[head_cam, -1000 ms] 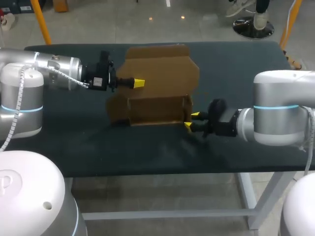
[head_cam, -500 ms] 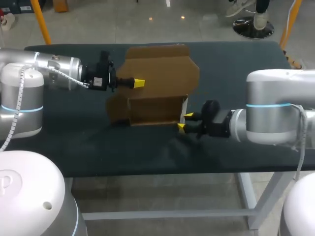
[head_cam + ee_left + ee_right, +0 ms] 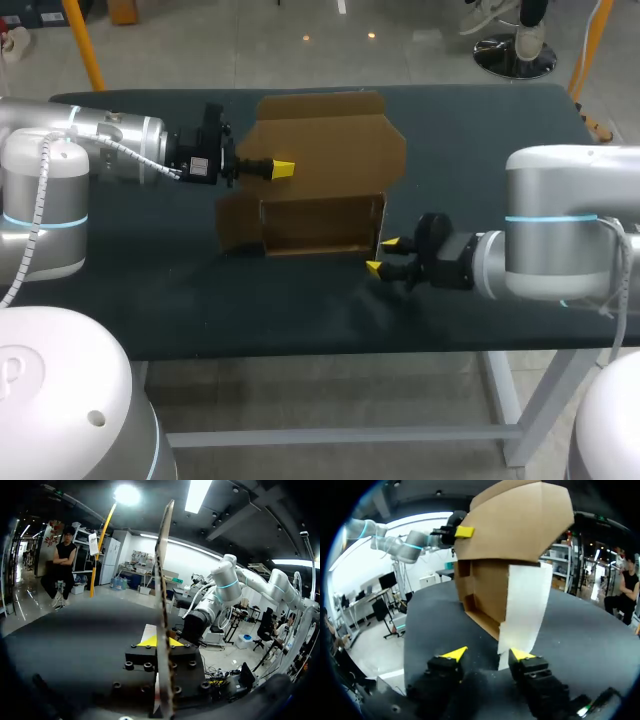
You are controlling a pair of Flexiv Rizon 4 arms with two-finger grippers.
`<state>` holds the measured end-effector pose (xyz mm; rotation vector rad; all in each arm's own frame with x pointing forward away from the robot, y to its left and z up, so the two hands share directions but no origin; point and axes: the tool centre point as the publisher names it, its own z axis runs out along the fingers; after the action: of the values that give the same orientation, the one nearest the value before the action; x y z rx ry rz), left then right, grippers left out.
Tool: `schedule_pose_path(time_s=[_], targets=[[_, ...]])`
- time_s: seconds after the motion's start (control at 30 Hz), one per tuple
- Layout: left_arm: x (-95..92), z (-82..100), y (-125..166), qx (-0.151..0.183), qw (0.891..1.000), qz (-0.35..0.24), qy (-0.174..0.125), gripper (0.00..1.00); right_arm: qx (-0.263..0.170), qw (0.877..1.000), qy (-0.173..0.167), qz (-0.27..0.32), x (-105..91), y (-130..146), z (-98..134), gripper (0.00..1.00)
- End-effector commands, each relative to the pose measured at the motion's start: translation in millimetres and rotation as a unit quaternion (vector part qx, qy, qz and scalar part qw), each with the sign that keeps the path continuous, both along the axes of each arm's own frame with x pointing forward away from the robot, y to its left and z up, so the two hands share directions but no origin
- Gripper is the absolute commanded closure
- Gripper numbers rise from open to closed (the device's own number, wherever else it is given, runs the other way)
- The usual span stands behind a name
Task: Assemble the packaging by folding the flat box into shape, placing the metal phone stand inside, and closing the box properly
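Note:
A brown cardboard box (image 3: 320, 228) sits partly folded in the middle of the table, its tray open toward me and its wide lid (image 3: 335, 135) raised behind it. My left gripper (image 3: 283, 168) is shut on the lid's left edge; in the left wrist view the cardboard panel (image 3: 163, 575) runs edge-on between the yellow tips of that gripper (image 3: 161, 641). My right gripper (image 3: 384, 256) stands open just right of the tray's front right corner. In the right wrist view the box's pale side flap (image 3: 525, 607) stands just ahead of one finger of the gripper (image 3: 488, 655), untouched. No phone stand is visible.
The dark table (image 3: 150, 300) has bare surface in front of the box and on both sides. Its front edge lies some way in front of my right gripper. My left arm (image 3: 110, 145) comes in low over the back left.
My right gripper went left toward the box's right front corner, then drew back a little to the right and nearer the front edge, its fingers spreading wider. The left arm kept still.

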<state>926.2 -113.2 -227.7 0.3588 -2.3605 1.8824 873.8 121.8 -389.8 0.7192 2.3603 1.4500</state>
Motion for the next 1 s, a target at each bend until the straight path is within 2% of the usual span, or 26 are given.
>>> schedule_pose_path(time_s=[0.03,0.2,0.47,0.8,1.0], targets=[[0.3,-2.9,-0.9,0.001,1.000,-0.001,0.001,1.00,0.007,1.000,-0.007,0.002,-13.1,-15.6,3.3,0.42],[0.3,-2.9,-0.9,0.001,1.000,-0.001,0.001,1.00,-0.001,1.000,-0.006,0.010,-16.8,-28.2,5.4,0.43],[0.3,-2.9,-0.9,0.001,1.000,-0.001,0.001,1.00,-0.021,0.999,-0.004,0.048,-6.0,-43.7,12.8,0.46],[0.3,-2.9,-0.9,0.001,1.000,-0.001,0.001,1.00,-0.048,0.994,-0.010,0.094,23.3,-43.4,19.4,0.48],[0.3,-2.9,-0.9,0.001,1.000,-0.001,0.001,1.00,-0.046,0.992,-0.014,0.116,41.8,-37.7,17.7,0.52]])
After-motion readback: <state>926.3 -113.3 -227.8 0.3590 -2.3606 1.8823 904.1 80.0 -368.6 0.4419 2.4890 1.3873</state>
